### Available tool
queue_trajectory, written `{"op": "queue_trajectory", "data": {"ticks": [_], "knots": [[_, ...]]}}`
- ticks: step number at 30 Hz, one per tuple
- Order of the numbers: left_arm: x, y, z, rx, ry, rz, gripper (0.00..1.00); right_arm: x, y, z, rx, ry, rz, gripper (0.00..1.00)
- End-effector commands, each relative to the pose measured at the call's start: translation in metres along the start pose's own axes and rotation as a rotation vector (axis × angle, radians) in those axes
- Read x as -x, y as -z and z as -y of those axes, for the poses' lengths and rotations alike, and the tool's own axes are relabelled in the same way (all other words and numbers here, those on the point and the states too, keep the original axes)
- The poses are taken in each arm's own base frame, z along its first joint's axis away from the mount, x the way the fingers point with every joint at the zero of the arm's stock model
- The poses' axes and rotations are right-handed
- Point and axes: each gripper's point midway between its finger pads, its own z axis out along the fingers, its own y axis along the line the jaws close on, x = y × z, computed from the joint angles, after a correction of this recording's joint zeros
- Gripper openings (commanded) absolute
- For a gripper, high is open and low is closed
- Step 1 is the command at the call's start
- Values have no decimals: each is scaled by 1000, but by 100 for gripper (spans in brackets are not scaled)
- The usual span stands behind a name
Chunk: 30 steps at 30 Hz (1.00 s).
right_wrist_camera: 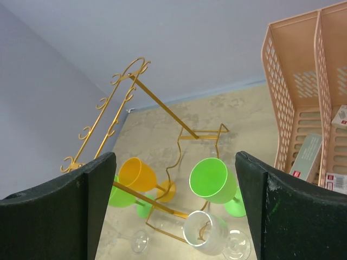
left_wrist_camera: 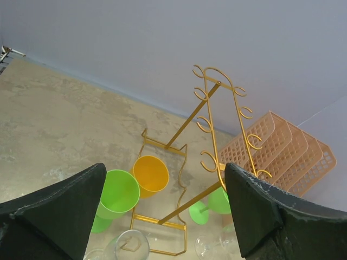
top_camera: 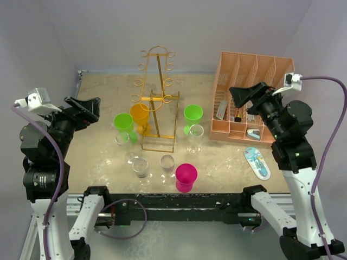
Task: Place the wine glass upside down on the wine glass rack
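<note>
The gold wire wine glass rack (top_camera: 157, 97) stands mid-table, also seen in the left wrist view (left_wrist_camera: 217, 119) and the right wrist view (right_wrist_camera: 162, 116). Nothing hangs on it. Upright glasses ring it: orange (top_camera: 140, 116), two green (top_camera: 123, 123) (top_camera: 193, 115), pink (top_camera: 186, 176), and several clear ones (top_camera: 196, 135) (top_camera: 140, 168) (top_camera: 167, 162). My left gripper (top_camera: 89, 108) is open and empty, raised left of the rack. My right gripper (top_camera: 241, 93) is open and empty, raised above the organizer.
A peach mesh organizer (top_camera: 255, 70) with small items stands at the back right. A blue-and-white packet (top_camera: 257, 161) lies in front of it. Purple walls close the back and sides.
</note>
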Motion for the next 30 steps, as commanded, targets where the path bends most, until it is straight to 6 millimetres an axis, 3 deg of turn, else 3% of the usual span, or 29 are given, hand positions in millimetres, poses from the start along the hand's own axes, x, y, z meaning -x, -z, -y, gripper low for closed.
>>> {"op": "queue_trajectory", "data": {"ticks": [1,4,13,18,20,23,25,30], "knots": [[10,4,15,-66,-16,26,87,11,1,-2,6,10,45,93],[10,7,22,-104,-28,24,87,8,0,3,-10,25,49,94],[-13,4,39,-257,-14,-25,87,-3,3,-13,130,162,12,90],[-18,4,35,-259,-24,-12,87,-11,1,4,59,167,-7,86],[-19,2,31,-248,-21,3,87,-20,-3,5,67,171,-43,81],[-20,-1,29,-248,0,13,87,-53,-14,17,63,221,-212,67],[-22,-3,27,-236,13,11,87,-70,-18,23,54,234,-274,66],[-28,-7,23,-225,14,-17,86,-72,-21,41,-94,300,-254,66]]}}
